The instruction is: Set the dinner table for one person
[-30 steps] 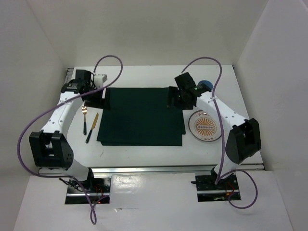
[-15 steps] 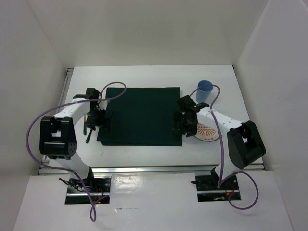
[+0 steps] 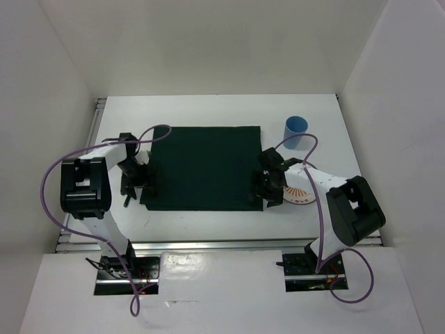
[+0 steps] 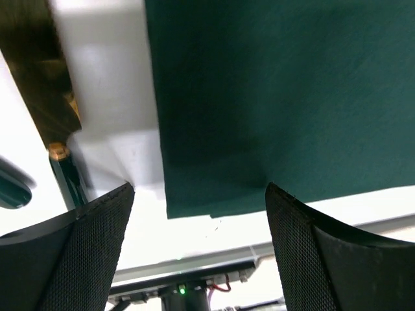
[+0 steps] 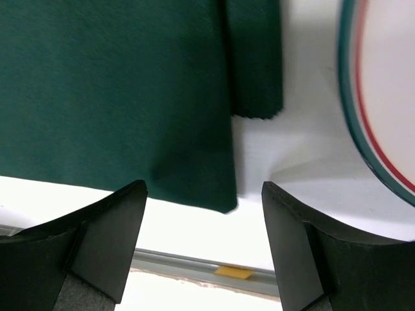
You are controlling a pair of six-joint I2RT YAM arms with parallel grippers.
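Top view: the dinner table (image 3: 208, 111) lies ahead of both arm bases and bears a green placemat (image 3: 205, 167) at its centre. The left gripper (image 4: 198, 201) and right gripper (image 5: 204, 194) hang over the placemat's near corners, jaws open and empty. A plate (image 3: 304, 197) lies just right of the placemat.

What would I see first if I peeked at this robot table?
A big dark green placemat lies in the middle of the white dinner table. The left gripper and right gripper hang open over its two near corners. A blue cup stands far right, and a plate with a red-and-green rim lies nearer.
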